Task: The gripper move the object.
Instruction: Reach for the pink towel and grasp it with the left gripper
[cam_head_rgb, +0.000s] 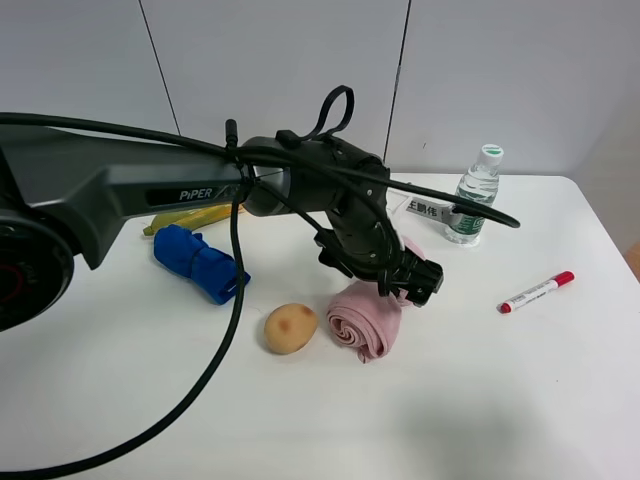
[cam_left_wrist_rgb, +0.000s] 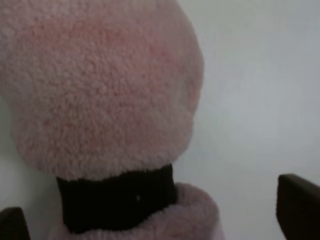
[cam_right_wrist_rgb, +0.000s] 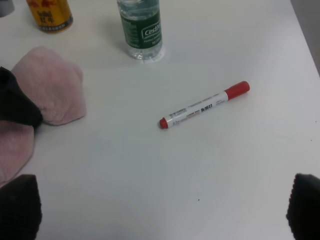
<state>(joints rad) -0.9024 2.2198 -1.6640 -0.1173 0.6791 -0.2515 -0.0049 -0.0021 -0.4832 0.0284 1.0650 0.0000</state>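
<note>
A pink fluffy rolled cloth (cam_head_rgb: 365, 322) lies in the middle of the white table (cam_head_rgb: 500, 400). My left gripper (cam_head_rgb: 412, 282) reaches across and sits low over the cloth's middle. In the left wrist view the cloth (cam_left_wrist_rgb: 100, 85) fills the left and middle of the frame, and the left gripper (cam_left_wrist_rgb: 155, 220) is open with its fingertips (cam_left_wrist_rgb: 300, 205) wide apart at the frame's corners. A black piece (cam_left_wrist_rgb: 115, 200) shows against the cloth; I cannot tell what it is. The cloth also shows in the right wrist view (cam_right_wrist_rgb: 52, 85). My right gripper (cam_right_wrist_rgb: 162, 210) is open and empty above bare table.
A potato (cam_head_rgb: 290, 328) lies left of the pink cloth. A blue rolled cloth (cam_head_rgb: 198, 262) and a yellow-green item (cam_head_rgb: 190, 218) lie at the left. A water bottle (cam_head_rgb: 475, 195), an orange can (cam_right_wrist_rgb: 49, 14) and a red-capped marker (cam_head_rgb: 537, 292) are at the right.
</note>
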